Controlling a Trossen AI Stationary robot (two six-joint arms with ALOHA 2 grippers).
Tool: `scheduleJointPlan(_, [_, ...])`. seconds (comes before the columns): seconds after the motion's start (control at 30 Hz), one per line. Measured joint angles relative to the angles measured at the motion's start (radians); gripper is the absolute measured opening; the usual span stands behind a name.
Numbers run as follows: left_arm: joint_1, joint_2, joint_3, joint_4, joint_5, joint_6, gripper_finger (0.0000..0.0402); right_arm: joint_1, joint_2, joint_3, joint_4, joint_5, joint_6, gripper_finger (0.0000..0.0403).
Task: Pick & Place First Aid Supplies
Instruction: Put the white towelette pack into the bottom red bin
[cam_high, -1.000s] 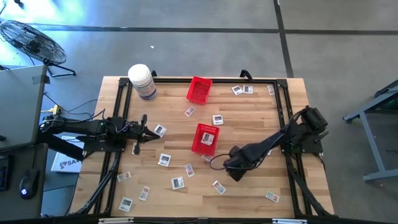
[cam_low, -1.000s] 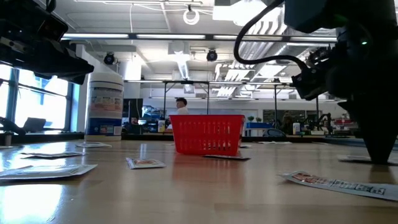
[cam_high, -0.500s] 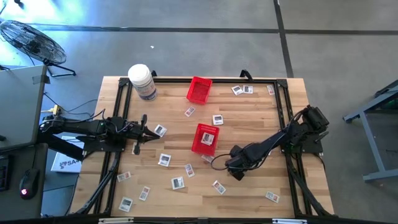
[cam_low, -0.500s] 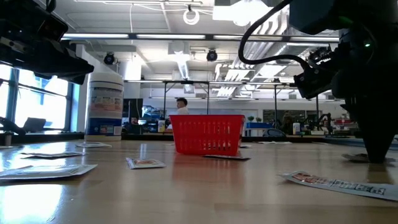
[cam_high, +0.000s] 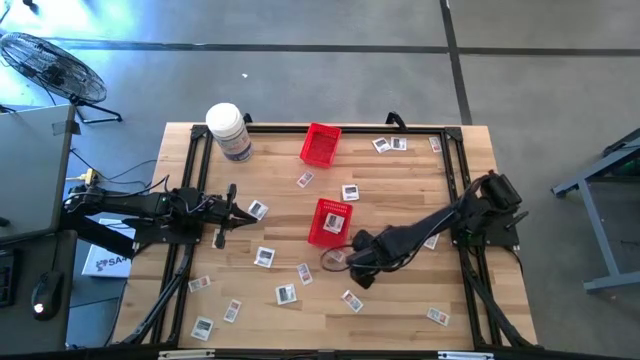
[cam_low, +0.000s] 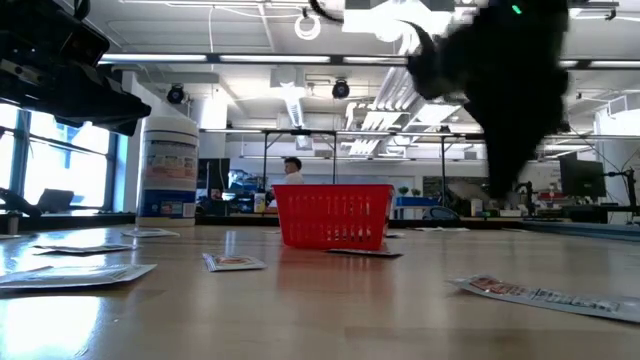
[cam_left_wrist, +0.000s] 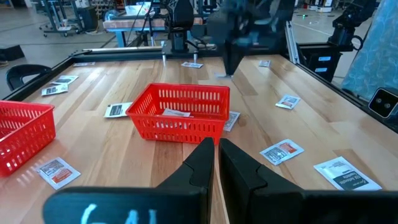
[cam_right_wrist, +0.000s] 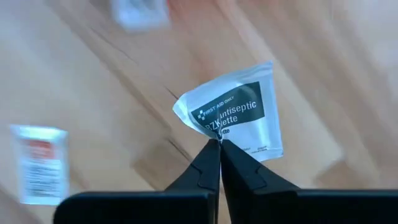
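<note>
Pinching antiseptic packet (cam_right_wrist: 239, 118), right tool (cam_right_wrist: 219, 144)

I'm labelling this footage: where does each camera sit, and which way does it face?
High: overhead, straight down on the table; both arms show.
Low: table-top height, level across to the basket; dark arm parts above.
Left wrist: on the left arm, over the shut left gripper, facing that basket.
Right wrist: on the right arm, facing the wood; right gripper pinches a packet.
Low and left wrist share the basket.
</note>
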Motion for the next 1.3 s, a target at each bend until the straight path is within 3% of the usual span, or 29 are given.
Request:
scheduleJointPlan(0.2, [0.0,0.0,0.0,0.0,0.0,0.0,0.0021,-0.063,-0.001,0.167,0.032,0.195,-0.184,0.0002])
scheduleJointPlan(0.3, [0.0,0.0,0.0,0.0,0.0,0.0,0.0021,-0.112,0.004,0.214,0.12,0.236,-0.291,0.0001])
scheduleJointPlan(0.47, [0.0,0.0,0.0,0.0,0.0,0.0,0.0021,-0.208,0.053,0.225,0.267,0.161,-0.436,0.0001])
scheduleJointPlan(0.8, [0.0,0.0,0.0,0.0,0.0,0.0,0.0021,-0.318,0.171,0.223,0.221,0.007,-0.476,0.0001])
scheduleJointPlan(0.97, [0.0,0.0,0.0,0.0,0.0,0.0,0.0021,-0.327,0.195,0.223,0.138,0.0,-0.457,0.0])
scheduleJointPlan(1.3, [0.0,0.0,0.0,0.0,0.0,0.0,0.0021,-0.338,0.196,0.138,0.156,0.009,-0.455,0.0015])
